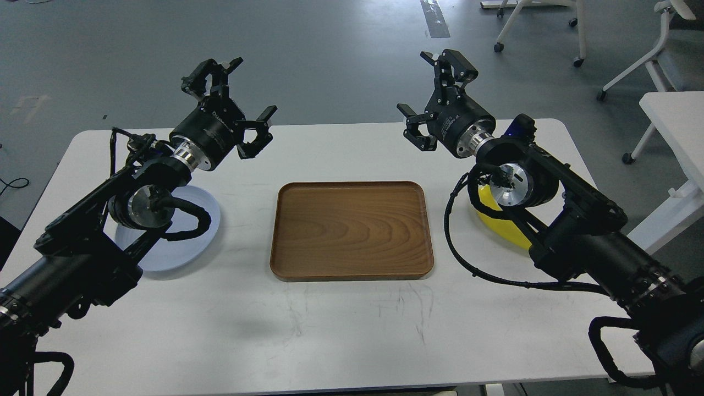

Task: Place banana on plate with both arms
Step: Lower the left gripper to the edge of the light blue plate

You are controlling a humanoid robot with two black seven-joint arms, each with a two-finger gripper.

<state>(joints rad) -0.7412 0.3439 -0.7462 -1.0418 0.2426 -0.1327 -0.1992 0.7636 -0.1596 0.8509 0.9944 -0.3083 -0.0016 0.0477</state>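
Observation:
The yellow banana (503, 228) lies on the white table (341, 319) at the right, mostly hidden under my right arm. The pale blue plate (190, 242) lies at the left, partly hidden under my left arm. My left gripper (236, 96) is open and empty, raised above the table's far left part, beyond the plate. My right gripper (434, 93) is open and empty, raised above the table's far right part, up and left of the banana.
A brown wooden tray (352, 231) lies in the table's middle between the arms. White chairs (638, 49) and another white table (679, 126) stand on the grey floor at the right.

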